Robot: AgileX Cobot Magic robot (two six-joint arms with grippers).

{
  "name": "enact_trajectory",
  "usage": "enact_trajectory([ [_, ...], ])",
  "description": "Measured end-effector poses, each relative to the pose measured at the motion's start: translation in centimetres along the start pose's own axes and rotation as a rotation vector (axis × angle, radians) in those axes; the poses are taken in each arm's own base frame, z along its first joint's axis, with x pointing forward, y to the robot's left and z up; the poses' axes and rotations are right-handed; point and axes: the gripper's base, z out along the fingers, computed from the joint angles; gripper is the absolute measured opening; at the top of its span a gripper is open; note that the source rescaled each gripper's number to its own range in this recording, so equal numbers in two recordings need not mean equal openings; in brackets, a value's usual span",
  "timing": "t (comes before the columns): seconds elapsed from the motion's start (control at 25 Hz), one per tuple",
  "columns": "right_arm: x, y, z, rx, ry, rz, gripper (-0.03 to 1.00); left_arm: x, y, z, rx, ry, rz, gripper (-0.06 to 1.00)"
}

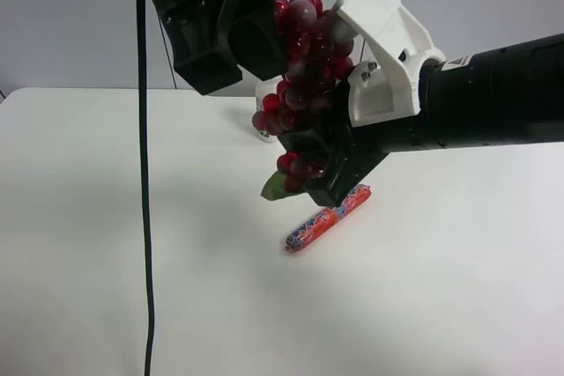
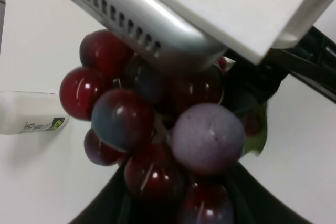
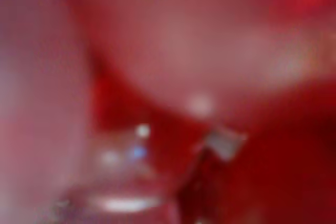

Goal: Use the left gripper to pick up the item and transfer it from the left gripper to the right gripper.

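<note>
Hanging in mid-air above the table [image 1: 88, 261], well clear of its surface: the item [image 1: 304, 59], a bunch of dark red grapes. Long axis near upright in the exterior high view, leaf [image 1: 275, 187] at the low end.

Left gripper [image 1: 269, 46]: closed on the upper part of the bunch, reaching down from the exterior high view's top left. Identified by the left wrist view, with grapes directly ahead of the lens and the white housing [image 2: 210, 9] of the other arm just beside them.

Right gripper [image 1: 322, 165]: reaching in from the exterior high view's right, jaws together on the lower part of the bunch, just above the leaf. Right wrist view filled with blurred red, consistent with grapes against the lens; nothing finer readable.

Judged state: both grippers clamped on one bunch, one above the other along its axis; handover at the shared-grip stage. For the coming move, open the upper grip first, then withdraw the left arm upward along the axis, not sideways, to avoid dragging grapes out of the lower jaws.

Containers: one only, a white bottle [image 1: 264, 134] on the table behind the bunch; contents not visible. Red-blue sausage-shaped pack [image 1: 328, 216] lying on the table below the right gripper, apart from the bunch.
</note>
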Motion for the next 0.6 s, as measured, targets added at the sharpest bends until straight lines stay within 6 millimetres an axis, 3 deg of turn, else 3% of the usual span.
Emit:
enact_trajectory([
  [0.36, 0.04, 0.13, 0.00, -0.014, 0.004, 0.003, 0.04, 0.03, -0.01, 0.00, 0.001, 0.003, 0.000, 0.01],
  [0.4, 0.05, 0.15, 0.00, -0.017, 0.005, 0.003, 0.04, 0.07, -0.03, 0.00, 0.004, 0.008, 0.000, 0.10],
  [0.52, 0.05, 0.18, 0.00, -0.019, 0.006, 0.003, 0.04, 0.23, -0.05, -0.03, 0.006, 0.026, 0.005, 0.70],
  [0.6, 0.05, 0.21, 0.00, -0.022, 0.006, 0.001, 0.03, 0.33, -0.04, -0.03, 0.005, 0.037, 0.008, 0.91],
])
